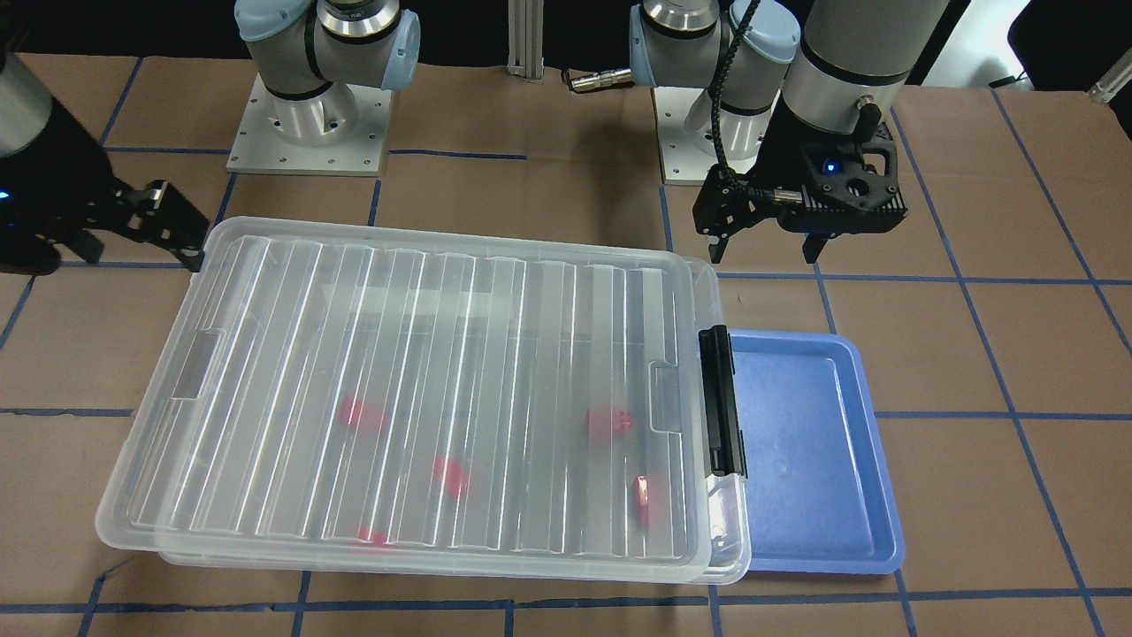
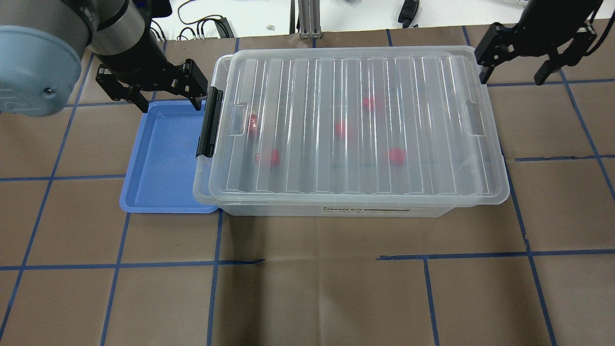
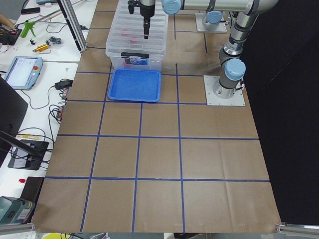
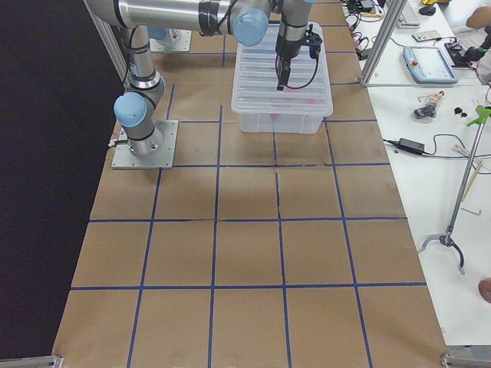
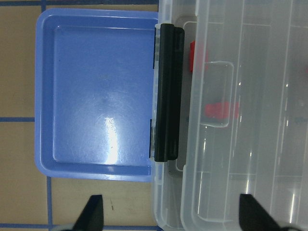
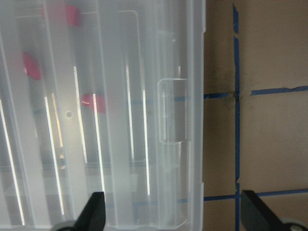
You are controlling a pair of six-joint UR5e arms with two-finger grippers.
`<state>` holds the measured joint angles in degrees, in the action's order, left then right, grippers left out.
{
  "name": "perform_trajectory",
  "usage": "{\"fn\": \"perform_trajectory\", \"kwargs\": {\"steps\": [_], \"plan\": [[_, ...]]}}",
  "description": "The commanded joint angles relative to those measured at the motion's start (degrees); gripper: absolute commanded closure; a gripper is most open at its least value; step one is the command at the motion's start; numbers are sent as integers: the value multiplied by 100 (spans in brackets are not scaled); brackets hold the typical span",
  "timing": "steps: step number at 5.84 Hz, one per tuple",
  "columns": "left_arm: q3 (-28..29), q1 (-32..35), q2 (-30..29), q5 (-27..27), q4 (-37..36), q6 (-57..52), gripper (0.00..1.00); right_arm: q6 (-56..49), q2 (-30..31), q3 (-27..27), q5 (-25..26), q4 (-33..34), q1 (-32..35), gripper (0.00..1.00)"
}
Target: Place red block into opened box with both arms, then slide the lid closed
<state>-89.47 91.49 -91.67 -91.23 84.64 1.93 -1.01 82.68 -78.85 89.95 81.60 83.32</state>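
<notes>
The ridged clear lid point(image 2: 312, 77) lies over the clear box point(image 2: 365, 210), shifted slightly toward the robot's right, so a strip of box rim point(image 1: 730, 548) shows at the black latch point(image 2: 210, 122) end. Several red blocks, such as one red block point(image 2: 341, 129) and another point(image 1: 610, 423), lie inside and show blurred through the lid. My left gripper point(image 2: 170, 105) hangs open and empty above the far end of the latch. My right gripper point(image 2: 511, 78) is open and empty above the lid's right end. In the left wrist view the left gripper point(image 5: 173, 211) straddles the latch point(image 5: 167, 91).
An empty blue tray point(image 2: 163, 158) lies against the box's latch end, partly under its rim. Brown paper with blue tape lines covers the table. The arm bases point(image 1: 309, 124) stand behind the box.
</notes>
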Motion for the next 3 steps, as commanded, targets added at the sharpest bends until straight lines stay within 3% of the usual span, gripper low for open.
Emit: {"fn": "perform_trajectory", "kwargs": {"steps": [1,2,3], "plan": [[0,0,0,0,0,0,2,759,160,-16,-4,-345,849,0],[0,0,0,0,0,0,2,777,483,-530,-39,-286,869,0],[0,0,0,0,0,0,2,751,504,-570,4,-15,878,0]]}}
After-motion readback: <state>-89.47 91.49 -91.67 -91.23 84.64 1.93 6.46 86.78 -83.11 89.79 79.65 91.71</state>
